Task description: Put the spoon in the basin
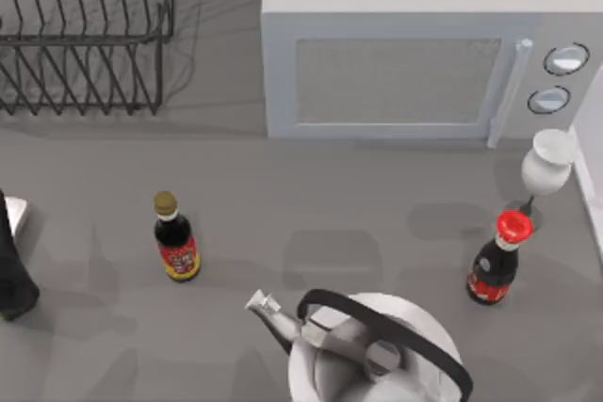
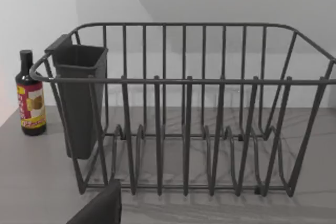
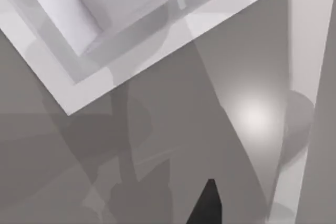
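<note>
Nothing looks done yet. No spoon can be made out; a white goblet is at 3 o'clock, just above the red-capped bottle (image 1: pixel 495 270). The left arm (image 1: pixel 11 270) sits at 9 o'clock. Whether either gripper is apart or together cannot be told.

grey table (image 1: pixel 358 223) carries a wire dish rack (image 1: pixel 85 35) at back left, white microwave (image 1: pixel 424 54) at back right, gold-capped sauce bottle (image 1: pixel 175 238) left of centre, red-capped bottle (image 1: pixel 497 261) at right, kettle (image 1: pixel 367 355) at front centre.
</note>
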`<state>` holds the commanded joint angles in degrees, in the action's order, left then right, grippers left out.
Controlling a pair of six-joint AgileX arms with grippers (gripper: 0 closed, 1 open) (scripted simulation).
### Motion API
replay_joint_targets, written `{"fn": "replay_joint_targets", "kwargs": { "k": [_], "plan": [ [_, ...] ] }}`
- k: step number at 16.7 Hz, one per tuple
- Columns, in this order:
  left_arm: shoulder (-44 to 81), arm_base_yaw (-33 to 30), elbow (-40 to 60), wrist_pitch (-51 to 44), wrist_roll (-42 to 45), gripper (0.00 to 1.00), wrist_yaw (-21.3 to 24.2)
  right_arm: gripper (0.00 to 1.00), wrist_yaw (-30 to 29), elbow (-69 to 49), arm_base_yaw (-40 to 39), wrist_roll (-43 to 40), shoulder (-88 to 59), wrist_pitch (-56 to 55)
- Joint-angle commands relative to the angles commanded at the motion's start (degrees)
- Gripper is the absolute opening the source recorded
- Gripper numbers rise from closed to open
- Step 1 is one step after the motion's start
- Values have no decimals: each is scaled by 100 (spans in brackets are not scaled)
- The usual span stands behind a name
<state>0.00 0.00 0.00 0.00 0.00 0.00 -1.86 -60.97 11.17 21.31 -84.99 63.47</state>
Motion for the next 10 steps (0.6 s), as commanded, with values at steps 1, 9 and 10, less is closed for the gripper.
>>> {"fn": "replay_joint_targets", "kwargs": {
  "k": [1,9,10],
  "plan": [
    [0,0,0,0,0,100,0,0,-6,-302,-4,21,-259,125],
    [0,0,0,0,0,100,0,0,-67,-4625,-113,188,-3384,1667],
    [0,0,0,0,0,100,0,0,-75,-5293,-130,208,-3825,1882]
  ]
}}
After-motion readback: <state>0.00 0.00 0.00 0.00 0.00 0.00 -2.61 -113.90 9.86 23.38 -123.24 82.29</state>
